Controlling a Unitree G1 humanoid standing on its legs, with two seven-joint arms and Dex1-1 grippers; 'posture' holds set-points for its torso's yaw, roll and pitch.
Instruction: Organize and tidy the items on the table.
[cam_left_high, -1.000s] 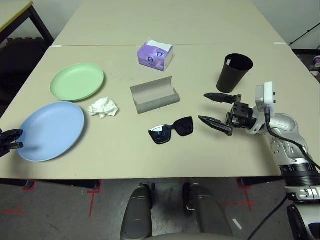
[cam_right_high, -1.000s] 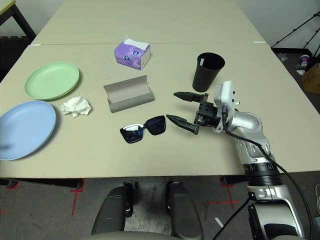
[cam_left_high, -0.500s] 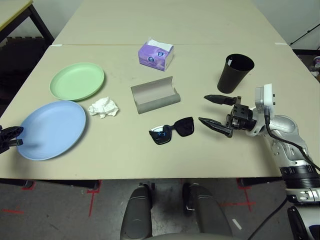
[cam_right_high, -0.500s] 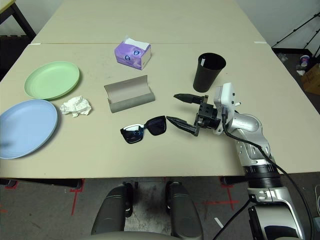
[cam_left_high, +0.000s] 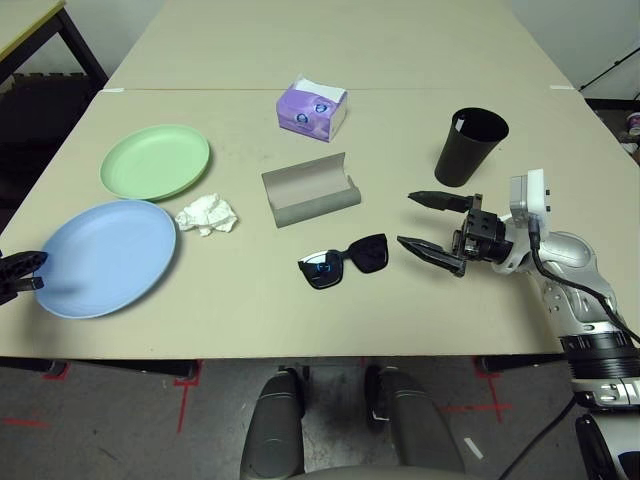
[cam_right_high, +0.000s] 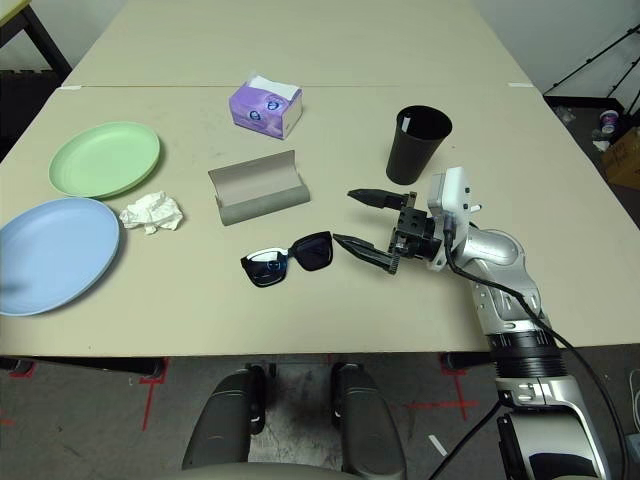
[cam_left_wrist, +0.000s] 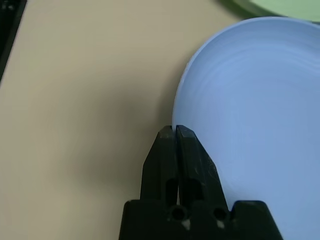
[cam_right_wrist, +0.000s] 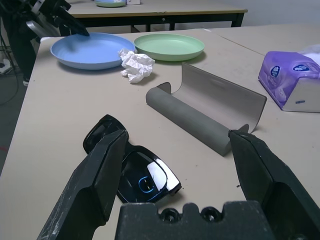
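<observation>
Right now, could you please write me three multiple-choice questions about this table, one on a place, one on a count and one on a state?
1. Where do the sunglasses lie?
A. inside the glasses case
B. on the table, in front of the open case
C. on the green plate

2. How many plates are on the table?
A. one
B. two
C. three

3. How does the right gripper stand?
A. open, holding nothing
B. shut on the cup
C. shut on the sunglasses

Answers:
1. B, since the sunglasses rest on the bare table on the robot's side of the glasses case, which lies open.
2. B, since only a green plate and a blue plate show.
3. A, since its fingers are spread wide beside the sunglasses, with the cup standing apart behind it.
</observation>
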